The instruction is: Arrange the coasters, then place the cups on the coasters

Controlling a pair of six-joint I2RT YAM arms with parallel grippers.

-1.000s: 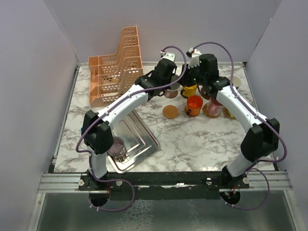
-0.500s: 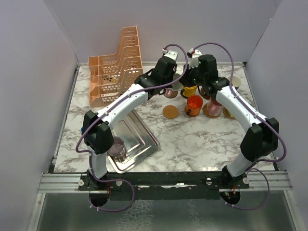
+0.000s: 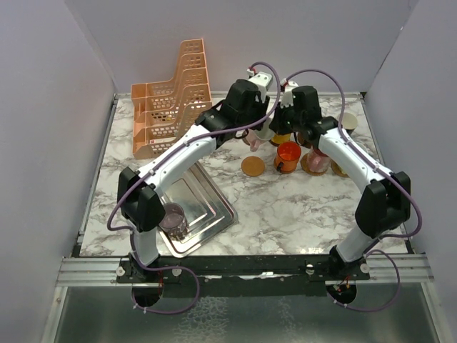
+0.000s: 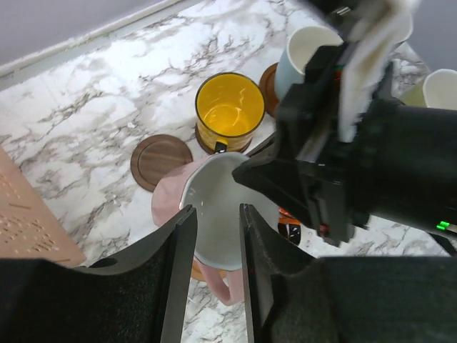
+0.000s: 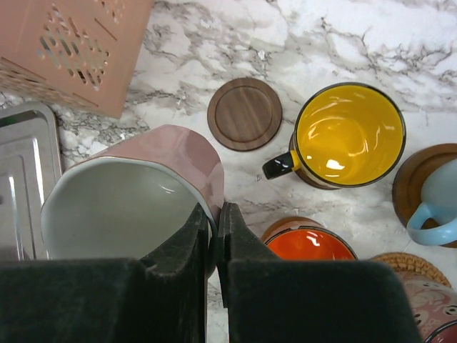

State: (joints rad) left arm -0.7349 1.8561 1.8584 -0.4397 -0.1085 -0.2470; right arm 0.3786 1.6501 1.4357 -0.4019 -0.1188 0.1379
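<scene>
A pink cup (image 5: 143,193) with a white inside hangs tilted over the back middle of the table. My right gripper (image 5: 214,214) is shut on its rim wall. My left gripper (image 4: 216,211) stands open above the same cup (image 4: 214,193), its fingers straddling the near rim and the handle with a gap on each side. Below it are a bare dark coaster (image 5: 245,113), a yellow cup (image 5: 350,136), an orange cup (image 5: 308,243) and a light blue cup (image 5: 439,207) on a coaster (image 5: 407,179). Another bare coaster (image 3: 253,166) lies left of the orange cup (image 3: 288,156).
A silver tray (image 3: 214,207) at the front left holds a grey-purple cup (image 3: 173,220). An orange stacked organiser (image 3: 171,96) stands at the back left. A maroon cup (image 3: 319,161) and a cream cup (image 3: 350,121) sit to the right, close under the right arm.
My left jaws have opened off the pink cup's rim while my right jaws closed on it. The left wrist has risen and shifted slightly right.
</scene>
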